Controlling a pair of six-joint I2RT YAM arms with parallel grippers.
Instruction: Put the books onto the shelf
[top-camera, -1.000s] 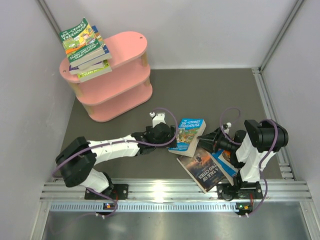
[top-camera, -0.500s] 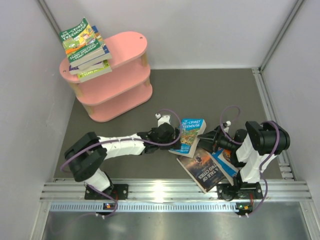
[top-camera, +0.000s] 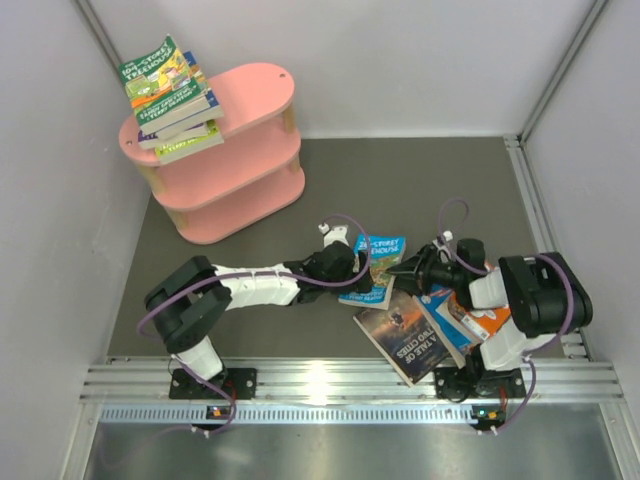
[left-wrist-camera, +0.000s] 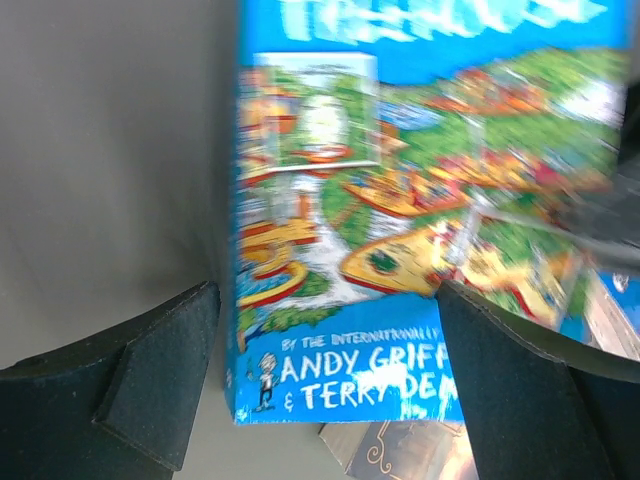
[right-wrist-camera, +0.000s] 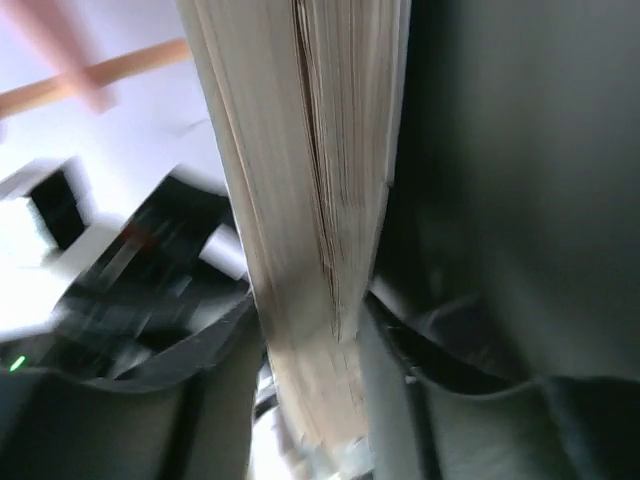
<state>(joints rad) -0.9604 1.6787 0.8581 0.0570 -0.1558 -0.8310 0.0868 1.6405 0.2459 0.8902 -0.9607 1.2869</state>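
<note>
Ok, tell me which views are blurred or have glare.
Top external: sharp, with glare on the metal rail. Left wrist: the blue book cover is motion-smeared, worst at the upper right. Right wrist: a book's page edges are fairly sharp, the background blurred and washed out.

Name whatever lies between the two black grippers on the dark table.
The blue cartoon-covered Treehouse paperback lies between the left gripper and the right gripper, as seen in the top external view.
</note>
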